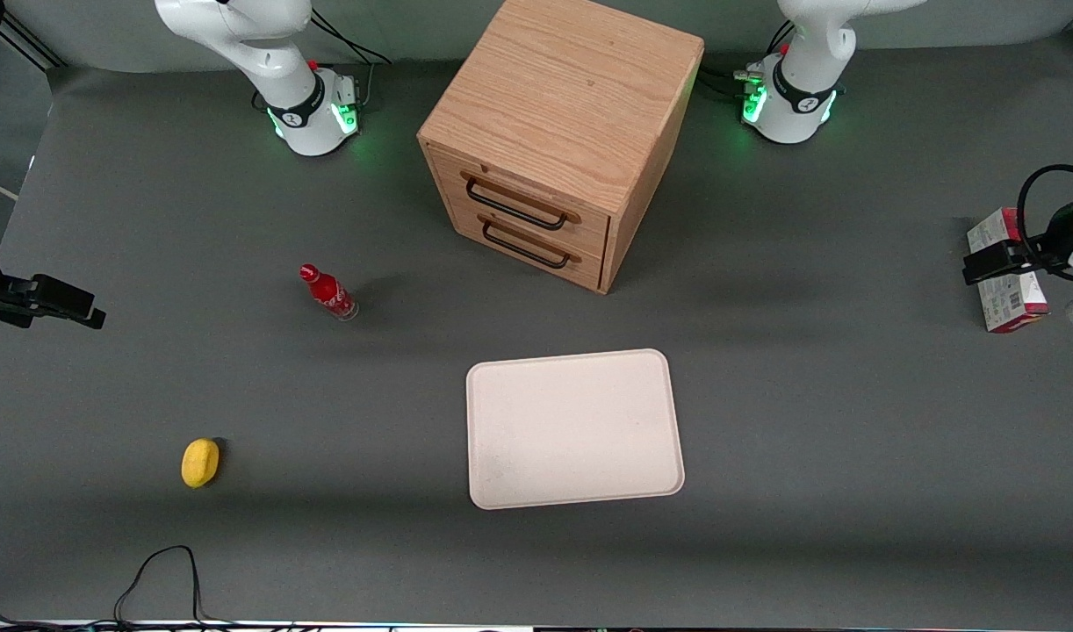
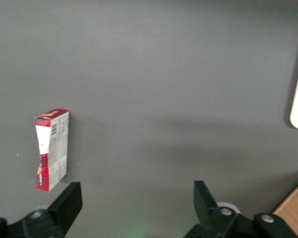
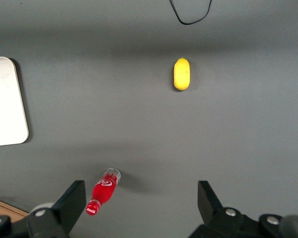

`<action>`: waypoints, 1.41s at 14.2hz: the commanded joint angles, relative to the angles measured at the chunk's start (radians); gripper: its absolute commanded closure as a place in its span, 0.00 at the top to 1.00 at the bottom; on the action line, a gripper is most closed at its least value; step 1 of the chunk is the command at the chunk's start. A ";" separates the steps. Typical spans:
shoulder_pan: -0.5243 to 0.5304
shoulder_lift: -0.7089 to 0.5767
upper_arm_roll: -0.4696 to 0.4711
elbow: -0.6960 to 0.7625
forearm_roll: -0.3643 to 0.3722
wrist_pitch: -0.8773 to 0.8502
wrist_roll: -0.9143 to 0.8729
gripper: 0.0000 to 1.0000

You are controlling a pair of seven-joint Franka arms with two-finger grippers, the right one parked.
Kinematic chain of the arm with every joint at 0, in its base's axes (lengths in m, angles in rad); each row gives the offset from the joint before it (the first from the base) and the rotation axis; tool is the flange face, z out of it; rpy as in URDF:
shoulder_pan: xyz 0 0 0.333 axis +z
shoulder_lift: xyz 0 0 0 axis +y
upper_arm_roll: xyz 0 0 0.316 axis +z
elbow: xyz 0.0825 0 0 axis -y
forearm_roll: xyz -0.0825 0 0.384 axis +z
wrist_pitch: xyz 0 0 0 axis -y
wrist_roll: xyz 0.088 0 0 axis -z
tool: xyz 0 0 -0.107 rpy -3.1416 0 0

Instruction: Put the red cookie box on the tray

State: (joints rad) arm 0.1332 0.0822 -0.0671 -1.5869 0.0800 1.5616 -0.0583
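Fingers of the gripper are spread wide and nothing is held or touched by them. The red cookie box is seen on the table near the working arm's edge, just beside one fingertip, well apart from the tray.

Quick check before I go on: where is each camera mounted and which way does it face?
Front view: high, facing the arms' bases, over the tray and cabinet; the left arm's gripper hangs by the red cookie box.
Left wrist view: looks down past open fingers at the box.
Right wrist view: down at bottle and lemon.
Shared: the tray's rim shows in all three.
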 commanded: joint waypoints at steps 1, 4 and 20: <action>0.098 -0.001 -0.003 0.018 0.009 -0.025 0.118 1.00; 0.208 0.001 -0.003 0.077 0.009 -0.058 0.257 1.00; 0.486 0.059 -0.002 -0.235 0.032 0.285 0.565 1.00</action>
State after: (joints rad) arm 0.5853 0.1979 -0.0587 -1.6588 0.0998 1.7231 0.4893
